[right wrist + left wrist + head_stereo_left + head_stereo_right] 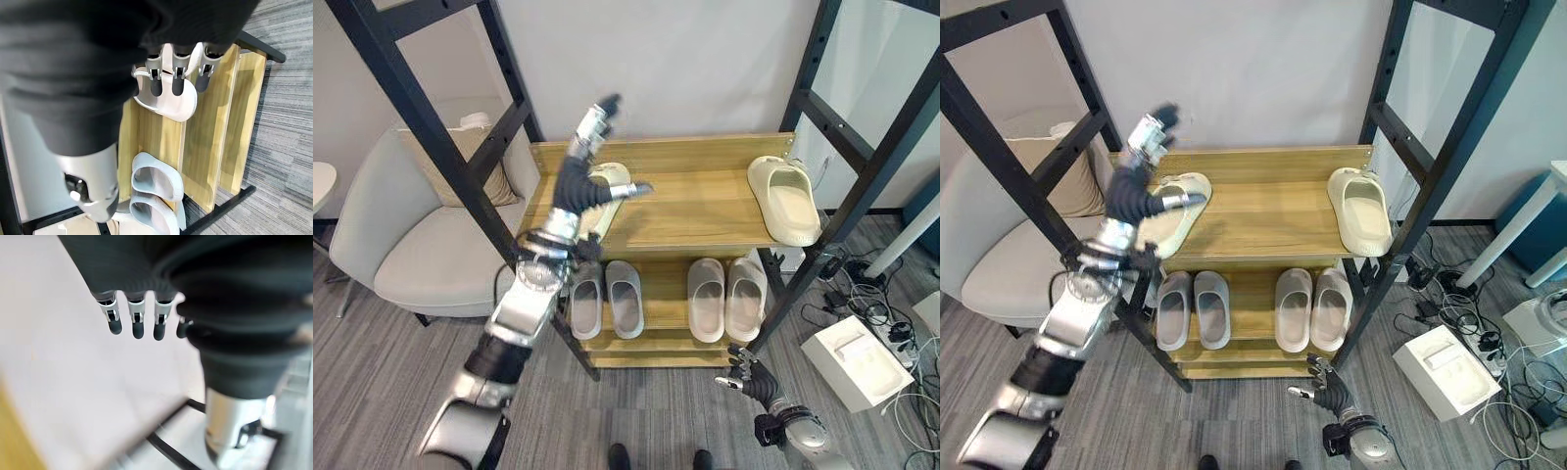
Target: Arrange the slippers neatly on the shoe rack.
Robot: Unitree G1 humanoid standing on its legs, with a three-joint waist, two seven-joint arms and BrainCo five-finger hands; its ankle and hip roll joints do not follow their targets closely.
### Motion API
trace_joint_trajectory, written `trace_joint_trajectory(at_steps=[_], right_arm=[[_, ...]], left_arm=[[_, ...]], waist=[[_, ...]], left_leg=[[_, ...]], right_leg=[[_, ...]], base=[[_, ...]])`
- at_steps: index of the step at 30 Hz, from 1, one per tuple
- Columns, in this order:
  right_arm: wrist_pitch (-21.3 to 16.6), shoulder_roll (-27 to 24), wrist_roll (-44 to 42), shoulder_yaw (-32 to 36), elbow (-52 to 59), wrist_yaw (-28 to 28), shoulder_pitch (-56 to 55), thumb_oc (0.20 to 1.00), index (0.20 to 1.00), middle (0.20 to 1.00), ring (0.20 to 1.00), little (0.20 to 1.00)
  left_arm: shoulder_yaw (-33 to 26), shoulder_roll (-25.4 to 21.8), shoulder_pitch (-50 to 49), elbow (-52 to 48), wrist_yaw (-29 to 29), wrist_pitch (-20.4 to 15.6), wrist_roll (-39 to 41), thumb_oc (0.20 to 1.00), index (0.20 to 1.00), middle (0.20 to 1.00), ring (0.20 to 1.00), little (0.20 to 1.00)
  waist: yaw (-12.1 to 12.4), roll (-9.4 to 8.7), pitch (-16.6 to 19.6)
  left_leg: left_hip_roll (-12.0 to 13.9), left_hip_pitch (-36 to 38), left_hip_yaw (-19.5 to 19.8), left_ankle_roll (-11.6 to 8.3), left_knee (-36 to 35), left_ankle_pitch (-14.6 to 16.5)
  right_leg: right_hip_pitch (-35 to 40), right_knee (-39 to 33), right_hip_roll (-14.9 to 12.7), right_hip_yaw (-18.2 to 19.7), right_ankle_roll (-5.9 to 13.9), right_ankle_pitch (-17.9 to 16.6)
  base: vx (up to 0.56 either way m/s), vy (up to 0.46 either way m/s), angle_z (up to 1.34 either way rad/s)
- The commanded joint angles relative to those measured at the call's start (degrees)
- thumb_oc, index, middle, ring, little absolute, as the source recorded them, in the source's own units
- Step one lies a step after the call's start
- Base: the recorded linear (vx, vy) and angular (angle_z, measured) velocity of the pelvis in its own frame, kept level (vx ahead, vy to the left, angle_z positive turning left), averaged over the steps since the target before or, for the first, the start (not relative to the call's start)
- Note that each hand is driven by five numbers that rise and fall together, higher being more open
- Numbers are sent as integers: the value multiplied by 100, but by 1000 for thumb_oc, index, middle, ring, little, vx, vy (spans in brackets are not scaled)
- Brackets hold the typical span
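Note:
The wooden shoe rack (695, 201) carries two cream slippers on its top shelf. One (785, 199) lies at the right end. The other (1180, 211) lies at the left end, angled, partly behind my left hand (579, 166). That hand is raised over the slipper's near side, open, fingers straight and pointing up, thumb reaching out across the slipper. The lower shelf holds a grey pair (607, 299) and a pale beige pair (724, 299). My right hand (749, 377) hangs open near the floor in front of the rack's right side, holding nothing.
Black metal frame posts (440, 147) stand at both sides of the rack. A light grey armchair (411, 245) with a cushion sits at the left. A white box (857, 357) and a power strip with cables lie on the floor at the right.

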State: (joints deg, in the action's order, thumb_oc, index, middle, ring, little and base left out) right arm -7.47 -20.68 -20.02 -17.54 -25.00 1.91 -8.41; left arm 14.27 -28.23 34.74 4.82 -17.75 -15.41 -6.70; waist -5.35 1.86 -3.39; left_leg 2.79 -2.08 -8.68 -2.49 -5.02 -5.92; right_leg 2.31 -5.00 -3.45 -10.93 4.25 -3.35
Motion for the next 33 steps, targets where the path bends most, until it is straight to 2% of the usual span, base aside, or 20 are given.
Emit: trace_joint_trajectory(at_steps=[1,4,7,14,15,18,24,26,27,28,29,33], right_arm=[[-373,27,-242,-169,195,45,236,1000,1000,1000,1000,1000],[-434,-16,-349,-222,236,85,248,1000,1000,1000,1000,1000],[-484,-82,-447,-289,265,123,249,1000,1000,1000,1000,1000],[-605,-153,-567,-287,316,95,266,1000,1000,1000,1000,1000],[-649,-180,-586,-285,318,104,236,1000,1000,1000,1000,1000],[-701,-237,-633,-331,355,102,204,1000,1000,1000,1000,1000],[-737,-295,-741,-367,389,113,256,1000,1000,1000,1000,1000],[-748,-292,-749,-374,392,103,260,1000,1000,1000,1000,1000],[-740,-288,-753,-377,390,100,261,1000,1000,1000,1000,1000],[-729,-271,-744,-381,385,93,256,1000,1000,1000,1000,1000],[-726,-263,-741,-388,387,94,261,1000,1000,1000,1000,1000],[-719,-249,-754,-463,442,108,273,1000,1000,1000,1000,1000]], left_arm=[[453,-405,777,606,-770,182,-1404,1000,1000,1000,1000,1000],[781,-854,1282,1453,-1067,511,-2127,1000,1000,1000,1000,1000],[1226,-1136,1676,2146,-1105,720,-2586,1000,1000,1000,1000,1000],[1721,-1575,2070,3046,-1157,1025,-3086,1000,1000,1000,1000,1000],[1839,-1762,2138,3318,-1165,1107,-3217,1000,1000,1000,1000,1000],[2117,-1861,2466,4076,-1228,1283,-3294,1000,1000,1000,1000,1000],[2638,-1872,3035,4717,-1093,1350,-3308,1000,1000,1000,1000,1000],[2643,-1863,3113,4756,-1094,1328,-3212,1000,1000,1000,1000,1000],[2618,-1835,3121,4735,-1107,1324,-3153,834,834,834,834,834],[2592,-1821,3129,4721,-1118,1318,-3099,398,398,398,398,398],[2590,-1798,3145,4709,-1126,1306,-3065,200,200,200,200,200],[2624,-1567,3204,4895,-1165,1230,-2861,200,200,200,200,200]], waist=[[11,-230,21],[-67,-221,3],[-147,-206,-28],[-231,-182,-112],[-239,-177,-134],[-284,-187,-192],[-359,-221,-289],[-378,-235,-316],[-387,-241,-324],[-388,-248,-332],[-391,-256,-339],[-449,-279,-365]], left_leg=[[281,490,-39,-407,2,443],[282,514,-99,-403,2,453],[282,500,-143,-393,2,459],[281,447,-224,-393,2,449],[290,429,-243,-400,2,436],[310,347,-252,-417,2,403],[310,220,-294,-402,2,378],[308,186,-303,-400,2,368],[305,176,-306,-397,2,369],[304,160,-308,-394,2,365],[301,145,-302,-391,2,364],[302,132,-341,-389,2,382]], right_leg=[[18,0,-512,56,679,34],[-3,0,-495,120,698,27],[-54,0,-484,182,717,14],[-195,0,-475,301,750,-42],[-246,0,-466,330,754,-57],[-346,0,-457,332,768,-77],[-508,0,-446,380,789,-138],[-551,0,-453,381,795,-163],[-564,0,-459,390,798,-174],[-583,0,-462,390,801,-177],[-599,0,-463,397,801,-182],[-655,0,-469,456,808,-198]], base=[[35,8,-12],[16,8,-19],[-2,3,-5],[-6,1,-11],[-5,-6,-19],[-10,-7,-11],[-16,8,-2],[-23,16,0],[-16,17,-5],[0,0,0],[0,0,0],[0,0,0]])
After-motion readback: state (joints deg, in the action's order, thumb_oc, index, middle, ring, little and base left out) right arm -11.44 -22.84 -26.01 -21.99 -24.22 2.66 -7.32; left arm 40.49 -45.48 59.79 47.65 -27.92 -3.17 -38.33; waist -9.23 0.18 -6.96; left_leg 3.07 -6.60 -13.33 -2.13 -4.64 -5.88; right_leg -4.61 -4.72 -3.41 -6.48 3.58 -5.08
